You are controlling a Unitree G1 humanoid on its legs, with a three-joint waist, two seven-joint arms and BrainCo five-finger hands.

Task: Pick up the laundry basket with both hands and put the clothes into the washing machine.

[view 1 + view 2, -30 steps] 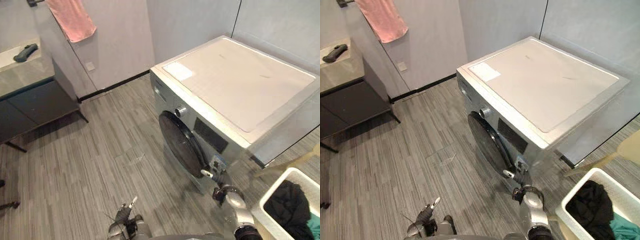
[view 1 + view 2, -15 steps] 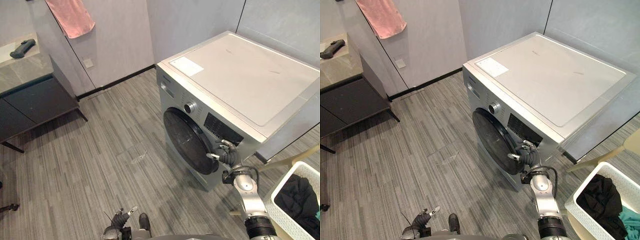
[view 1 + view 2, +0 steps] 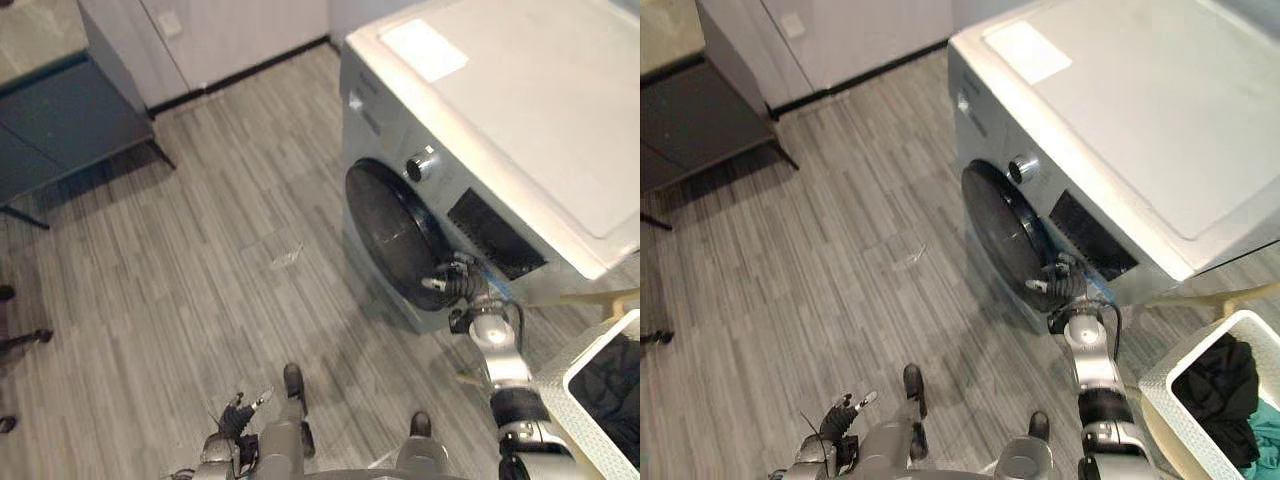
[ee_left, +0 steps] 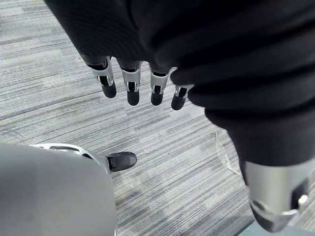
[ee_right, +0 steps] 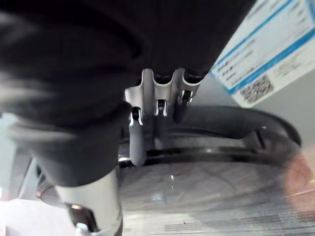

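Grey floor (image 3: 200, 250) fronts the washing machine (image 3: 520, 110); right hand (image 3: 458, 283) sits at its door (image 3: 390, 235) edge. Laundry basket (image 3: 1160, 375) with clothes (image 3: 1215, 385) stands beside the machine. Left hand (image 4: 130, 83) hangs spread. Right fingers (image 5: 158, 105) hook the door rim: pull steadily outward.

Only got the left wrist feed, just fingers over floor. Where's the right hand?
Observer: The right hand is at the rim of the door of the washing machine, on the side toward the basket.
Operator: Door open yet?
Observer: Doesn't look like it. In the eye views it seems to sit flush with the machine's front.
Operator: And the basket?
Observer: The laundry basket is to the right of the machine with dark clothes in it, and neither hand is on it.
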